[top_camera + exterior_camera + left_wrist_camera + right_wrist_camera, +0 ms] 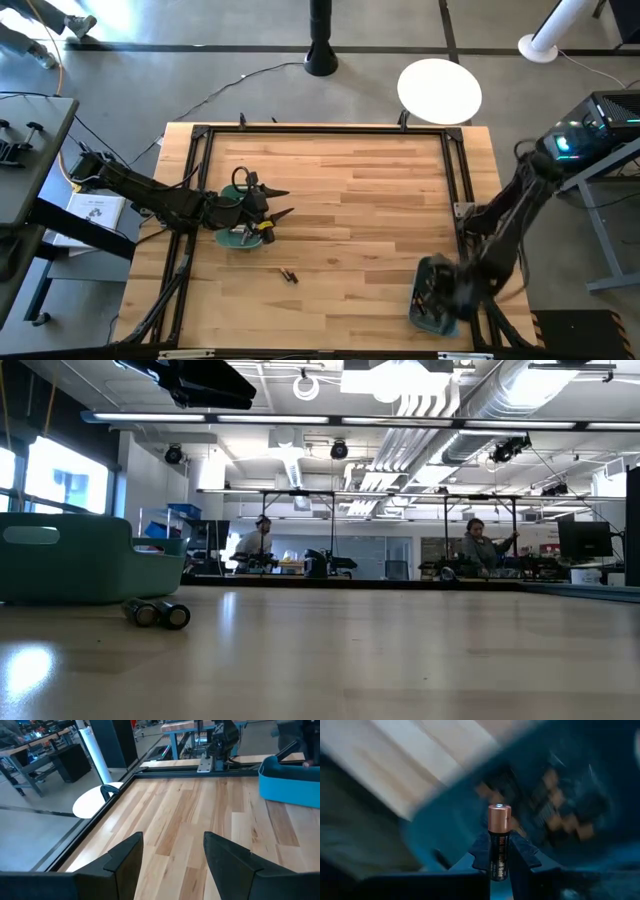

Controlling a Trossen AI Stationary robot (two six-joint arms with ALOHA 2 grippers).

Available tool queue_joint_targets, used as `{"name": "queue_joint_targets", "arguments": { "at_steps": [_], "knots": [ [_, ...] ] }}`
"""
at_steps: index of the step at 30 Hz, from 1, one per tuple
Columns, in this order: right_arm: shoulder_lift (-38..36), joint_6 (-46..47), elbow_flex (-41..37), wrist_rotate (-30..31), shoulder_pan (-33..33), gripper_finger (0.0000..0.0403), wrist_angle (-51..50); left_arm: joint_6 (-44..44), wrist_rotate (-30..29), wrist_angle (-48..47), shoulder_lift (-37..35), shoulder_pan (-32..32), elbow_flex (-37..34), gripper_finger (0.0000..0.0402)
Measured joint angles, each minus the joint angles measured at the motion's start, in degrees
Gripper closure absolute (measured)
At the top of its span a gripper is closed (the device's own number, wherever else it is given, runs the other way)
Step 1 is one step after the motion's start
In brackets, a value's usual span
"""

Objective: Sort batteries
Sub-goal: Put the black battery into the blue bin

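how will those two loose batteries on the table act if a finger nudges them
The two batteries lie on their sides on smooth wood, so they will probably roll. They look rigid and small, likely easy to knock askew. The left gripper, open, hovers nearest them.

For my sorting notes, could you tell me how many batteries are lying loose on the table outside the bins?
2: the loose batteries lie side by side on the wood, just beside the left teal bin. The right gripper holds another; more may be hidden in the bins.
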Motion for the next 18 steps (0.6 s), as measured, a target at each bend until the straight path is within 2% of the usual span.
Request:
{"name": "queue_joint_targets", "arguments": {
  "at_steps": [3,6,18],
  "knots": [
    [5.1,7.3,0.0,-2.3,3.3,0.0386,0.1,-0.2,0.0,0.0,0.0,0.0,0.0,0.0202],
    [8.6,10.5,0.0,-2.5,4.3,0.0386,0.5,-0.2,-0.1,0.0,0.0,0.0,0.0,0.0202],
    [13.1,7.2,0.0,-2.8,2.2,0.0377,1.8,-0.3,-0.1,0.0,0.0,0.0,0.0,0.0202]
  ]
}}
